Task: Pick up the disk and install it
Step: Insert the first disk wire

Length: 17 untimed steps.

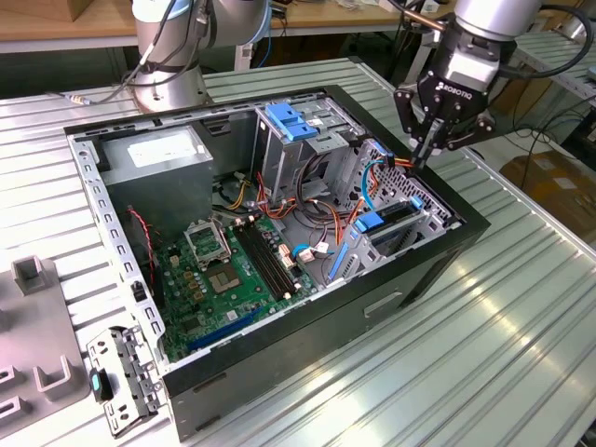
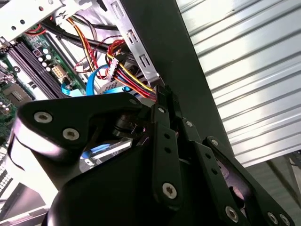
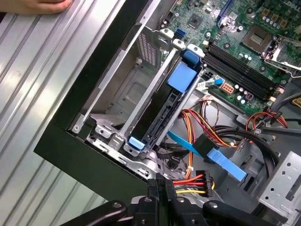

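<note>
Disk (image 3: 162, 110): blue-railed, seated in drive bay, frame centre.
Gripper (image 1: 424, 149): fingers pinched narrow, holding coloured wires, upper right, above power connector (image 3: 200, 181).
Tip: approach vertical, avoid snagging cables.

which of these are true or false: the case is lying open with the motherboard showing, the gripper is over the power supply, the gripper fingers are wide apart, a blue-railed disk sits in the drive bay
1. The computer case lies open with the motherboard showing. True.
2. The gripper is over the power supply. False: it hangs at the middle of the case's far edge on the exterior view's right, by the bundle of coloured cables.
3. The gripper fingers are wide apart. False: in both wrist views they are pressed together.
4. The disk with blue rails sits in the drive bay. True.
</note>
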Available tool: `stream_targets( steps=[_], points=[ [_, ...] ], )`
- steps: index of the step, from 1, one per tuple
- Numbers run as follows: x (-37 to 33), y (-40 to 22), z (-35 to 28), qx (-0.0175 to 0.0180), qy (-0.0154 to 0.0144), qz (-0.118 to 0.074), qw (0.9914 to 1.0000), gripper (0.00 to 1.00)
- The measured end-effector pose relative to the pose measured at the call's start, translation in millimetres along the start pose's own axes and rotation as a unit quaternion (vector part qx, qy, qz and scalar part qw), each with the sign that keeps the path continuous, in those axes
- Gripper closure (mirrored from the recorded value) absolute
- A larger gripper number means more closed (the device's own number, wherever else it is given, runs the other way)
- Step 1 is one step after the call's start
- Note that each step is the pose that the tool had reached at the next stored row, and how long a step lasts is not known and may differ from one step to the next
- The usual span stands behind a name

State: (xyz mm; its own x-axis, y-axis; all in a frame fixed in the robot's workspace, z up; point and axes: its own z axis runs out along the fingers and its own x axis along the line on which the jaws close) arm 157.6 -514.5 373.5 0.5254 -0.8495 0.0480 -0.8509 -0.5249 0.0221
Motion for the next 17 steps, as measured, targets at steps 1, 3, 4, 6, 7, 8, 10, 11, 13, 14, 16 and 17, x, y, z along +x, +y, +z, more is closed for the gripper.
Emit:
stream_targets(
  steps=[1, 3, 4, 6, 7, 8, 10, 11, 13, 14, 16, 17],
  points=[
    [-0.2, 0.4, 0.0, -0.0001, -0.0001, 0.002, 1.0, 0.83],
    [-0.4, 0.7, 0.0, -0.0005, -0.0002, 0.01, 0.99995, 0.83],
    [-0.5, 0.7, 0.0, -0.0007, -0.0003, 0.014, 0.9999, 0.83],
    [-0.6, 0.9, 0.0, -0.0013, -0.0005, 0.026, 0.99966, 0.83],
    [-0.6, 0.8, 0.0, -0.0022, -0.0009, 0.044, 0.99903, 0.83],
    [-0.6, 0.8, 0.2, -0.0028, -0.0013, 0.059, 0.99828, 0.83],
    [-0.6, 0.8, 0.3, -0.0035, -0.0016, 0.073, 0.99732, 0.83],
    [-0.6, 0.8, 0.3, -0.0038, -0.0017, 0.08, 0.99682, 0.83],
    [-0.6, 0.8, 0.4, -0.0046, -0.0021, 0.095, 0.99543, 0.83],
    [-0.6, 0.8, 0.4, -0.0048, -0.0022, 0.1, 0.99499, 0.83],
    [-0.6, 0.9, 0.5, -0.0054, -0.0025, 0.112, 0.99373, 0.83],
    [-0.7, 0.9, 0.6, -0.0059, -0.0027, 0.122, 0.9925, 0.83]
  ],
)
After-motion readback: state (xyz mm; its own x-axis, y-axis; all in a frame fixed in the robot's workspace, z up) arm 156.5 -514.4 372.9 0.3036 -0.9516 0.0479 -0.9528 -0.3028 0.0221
